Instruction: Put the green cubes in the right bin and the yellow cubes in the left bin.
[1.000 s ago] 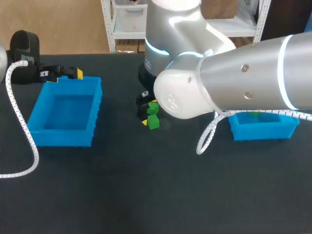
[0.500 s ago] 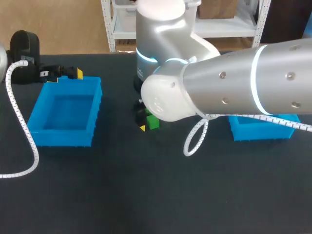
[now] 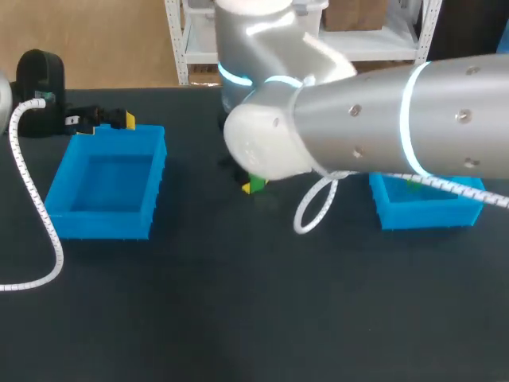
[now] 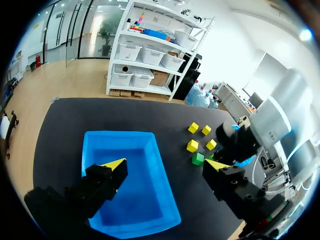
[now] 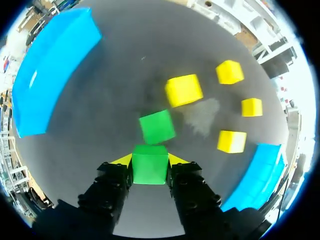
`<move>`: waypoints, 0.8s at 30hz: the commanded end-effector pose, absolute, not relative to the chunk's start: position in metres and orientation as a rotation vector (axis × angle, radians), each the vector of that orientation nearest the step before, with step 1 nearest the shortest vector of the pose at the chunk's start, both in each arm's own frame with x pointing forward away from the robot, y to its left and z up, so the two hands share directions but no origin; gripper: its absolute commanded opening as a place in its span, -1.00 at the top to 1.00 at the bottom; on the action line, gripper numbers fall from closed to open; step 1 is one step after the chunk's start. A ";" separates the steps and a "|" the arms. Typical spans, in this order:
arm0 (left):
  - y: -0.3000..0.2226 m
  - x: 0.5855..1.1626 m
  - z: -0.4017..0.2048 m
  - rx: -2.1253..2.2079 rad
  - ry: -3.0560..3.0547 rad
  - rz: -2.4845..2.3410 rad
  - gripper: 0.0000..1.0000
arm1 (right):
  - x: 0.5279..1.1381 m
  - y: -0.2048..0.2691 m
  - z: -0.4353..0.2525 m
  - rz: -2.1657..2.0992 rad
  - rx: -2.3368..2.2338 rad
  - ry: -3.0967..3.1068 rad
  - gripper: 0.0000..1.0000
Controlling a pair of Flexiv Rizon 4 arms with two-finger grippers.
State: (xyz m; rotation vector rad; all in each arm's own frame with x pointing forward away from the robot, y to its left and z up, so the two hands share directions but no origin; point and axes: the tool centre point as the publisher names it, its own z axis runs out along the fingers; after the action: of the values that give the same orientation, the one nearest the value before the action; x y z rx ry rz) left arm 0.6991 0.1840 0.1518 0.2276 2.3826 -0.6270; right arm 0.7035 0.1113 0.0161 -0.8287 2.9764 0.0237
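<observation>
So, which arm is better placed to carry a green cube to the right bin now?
Right. The right gripper is shut on a green cube, so it need only carry it to the right bin. The left gripper is open beside the left bin, farther off.

left gripper (image 4: 165,165): yellow-tipped fingers spread wide | right arm (image 3: 358,119): comes in from the right, stretched past the middle | right gripper (image 5: 150,161): fingers pressed on both sides of a green cube (image 5: 149,172)
</observation>
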 end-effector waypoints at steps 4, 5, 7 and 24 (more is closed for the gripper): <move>0.185 0.699 0.151 0.230 2.377 -0.633 -1.00 | 0.702 0.057 0.066 0.093 -0.667 2.865 1.00; 0.185 0.699 0.151 0.230 2.377 -0.633 -1.00 | 0.703 0.050 0.069 0.094 -0.646 2.858 1.00; 0.185 0.699 0.151 0.230 2.377 -0.633 -1.00 | 0.705 0.036 0.077 0.085 -0.604 2.844 1.00; 0.185 0.699 0.151 0.230 2.377 -0.633 -1.00 | 0.726 -0.102 0.086 0.006 -0.081 2.852 1.00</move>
State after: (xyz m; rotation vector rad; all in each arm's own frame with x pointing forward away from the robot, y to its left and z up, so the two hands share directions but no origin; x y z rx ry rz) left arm 0.6991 0.1839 0.1518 0.2276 2.3826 -0.6270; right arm 0.7319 -0.0781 0.0864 -0.1082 3.0284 -0.0272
